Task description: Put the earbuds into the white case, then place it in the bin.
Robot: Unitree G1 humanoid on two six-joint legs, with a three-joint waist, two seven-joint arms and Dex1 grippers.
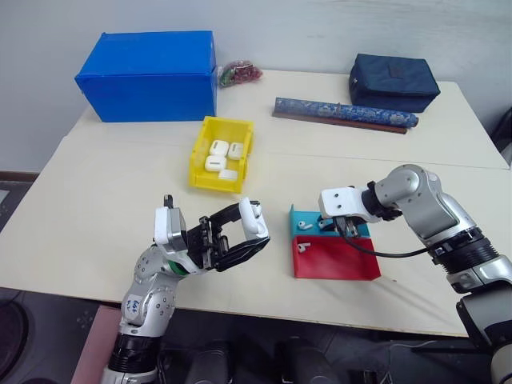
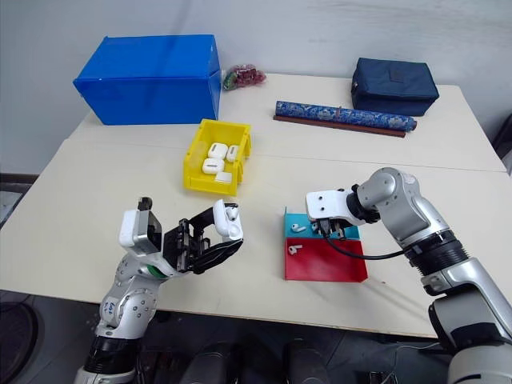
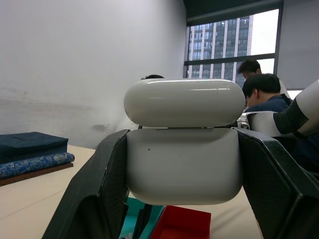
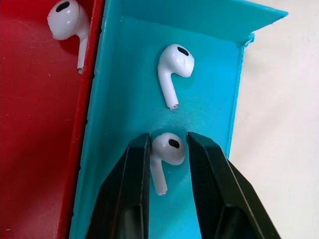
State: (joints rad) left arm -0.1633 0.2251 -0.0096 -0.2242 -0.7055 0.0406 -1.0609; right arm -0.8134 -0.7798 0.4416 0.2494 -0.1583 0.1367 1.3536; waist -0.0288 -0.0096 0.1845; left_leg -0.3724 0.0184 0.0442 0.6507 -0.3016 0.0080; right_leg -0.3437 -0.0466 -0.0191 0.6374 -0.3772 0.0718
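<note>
My left gripper (image 1: 246,230) is shut on the white case (image 1: 254,218), held up above the table's front edge. Its lid (image 3: 184,102) is open. My right gripper (image 4: 168,137) points down into the teal half of the tray (image 1: 302,218). Its two fingers press on either side of one earbud (image 4: 168,148). A second earbud (image 4: 174,69) lies free on the teal floor just beyond it. A third earbud (image 4: 67,22) lies in the red half. The yellow bin (image 1: 210,186) stands behind my left gripper, with several white cases inside.
The teal-and-red tray (image 1: 340,262) sits near the table's front edge. At the back are a large blue box (image 1: 148,76), a navy pouch (image 1: 394,82), a long patterned roll (image 1: 344,114) and a small red bundle (image 1: 240,74). People (image 3: 261,84) sit beyond the table.
</note>
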